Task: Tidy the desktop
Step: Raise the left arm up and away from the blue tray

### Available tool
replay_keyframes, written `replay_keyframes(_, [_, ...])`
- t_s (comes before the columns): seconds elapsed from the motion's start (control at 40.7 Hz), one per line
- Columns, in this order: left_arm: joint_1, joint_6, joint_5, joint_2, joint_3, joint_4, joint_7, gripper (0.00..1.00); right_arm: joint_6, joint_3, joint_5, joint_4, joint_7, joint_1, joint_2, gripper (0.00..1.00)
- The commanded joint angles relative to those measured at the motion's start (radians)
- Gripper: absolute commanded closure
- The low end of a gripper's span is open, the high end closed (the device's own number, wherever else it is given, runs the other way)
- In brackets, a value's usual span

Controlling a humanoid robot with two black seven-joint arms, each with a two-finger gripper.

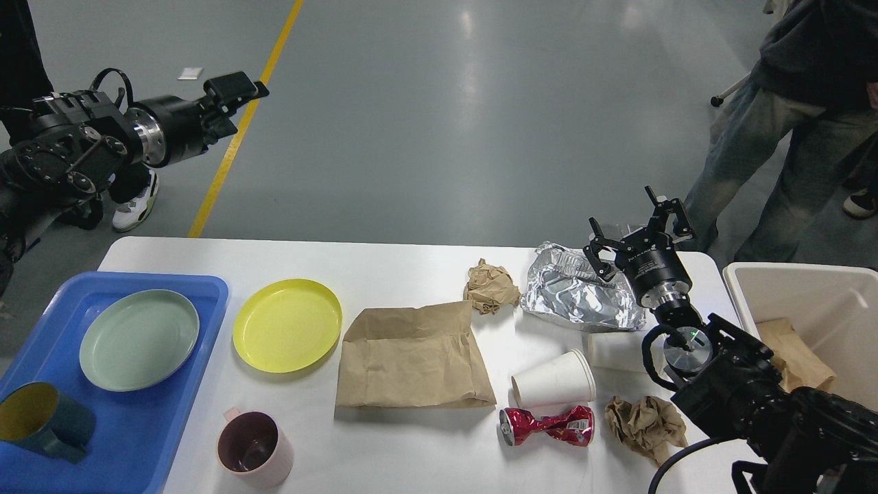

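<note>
Desktop (411, 267) spread across lower view, littered. Blue tray (199, 302) at its left end, green plate (139, 339) already inside; beige bin (741, 288) off its right end, likely for rubbish. Brown bag (411, 357) flat at centre; foil tray (583, 295) toward far right. Right gripper (634, 233) spread wide, empty, above foil, holding still. Left gripper (236, 89) moving beyond left end; opening unclear.

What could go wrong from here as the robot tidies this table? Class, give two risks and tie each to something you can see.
1. The right gripper, jaws open, hovers over the crumpled foil. Foil is thin and shapeless, so it may slip or tear when pinched.
2. Two paper cups lie on their sides close under the right arm, beside the crushed can. A sweep towards the bin could roll them off the table.
</note>
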Motion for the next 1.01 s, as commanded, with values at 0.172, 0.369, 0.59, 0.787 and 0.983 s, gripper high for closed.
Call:
replay_keyframes(0.172, [-0.213, 0.001, -0.007, 0.002, 0.542, -0.516, -0.011, 0.04, 0.000, 0.001, 0.000, 0.000, 0.000, 0.000, 0.000, 0.00])
replay_keyframes(0.369, [-0.302, -0.002, -0.006, 0.067, 0.652, -0.605, -0.011, 0.04, 0.000, 0.001, 0.000, 0.000, 0.000, 0.000, 0.000, 0.00])
replay_keyframes(0.59, [-0.380, -0.034, -0.006, 0.079, 0.677, -0.709, -0.005, 0.04, 0.000, 0.001, 0.000, 0.000, 0.000, 0.000, 0.000, 0.00])
replay_keyframes(0.787, [-0.566, -0.065, -0.006, 0.082, 0.852, -0.838, -0.003, 0.04, 0.000, 0.001, 0.000, 0.000, 0.000, 0.000, 0.000, 0.00])
replay_keyframes(0.983, [-0.599, -0.077, -0.007, 0.071, 0.866, -0.841, -0.003, 0.04, 0.000, -0.001, 0.000, 0.000, 0.000, 0.000, 0.000, 0.00])
